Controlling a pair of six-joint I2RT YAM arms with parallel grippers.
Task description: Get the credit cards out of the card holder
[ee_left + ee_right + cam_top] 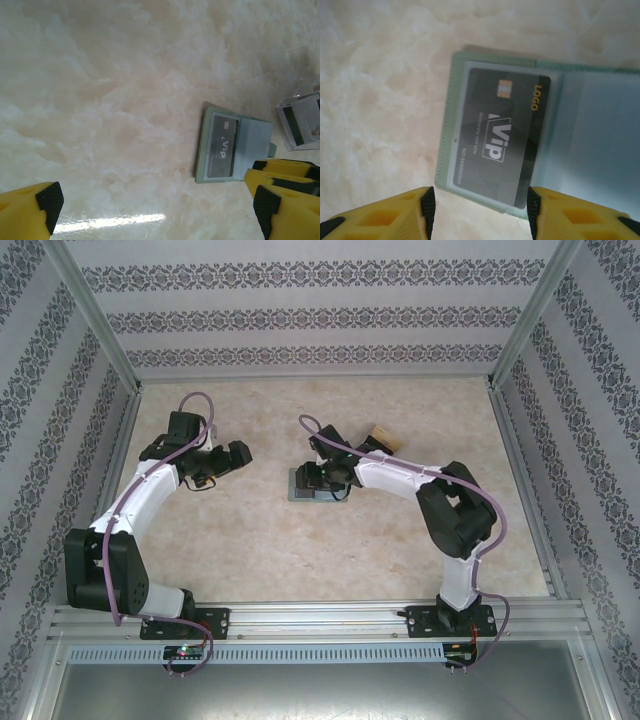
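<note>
Card holder [590, 130]: lies open, dark VIP card [502, 142] in slot.
Right gripper [480, 212]: fingers apart, empty, over card.
Left gripper [156, 202]: fingers wide, empty.

Parted fingers [395, 215] flank a dark card [502, 140] in the card holder [592, 135].

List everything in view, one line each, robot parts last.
card holder: 1, sage green, lying open mid-table
credit card: 1, dark grey, marked VIP, in a card holder pocket
clear container: 1, transparent, beside the card holder
striped card: 1, pale with a black stripe, inside the clear container
table: 1, beige marble
left gripper: 1, yellow and black, open, over bare table
right gripper: 1, yellow and black, open, above the card holder
</note>
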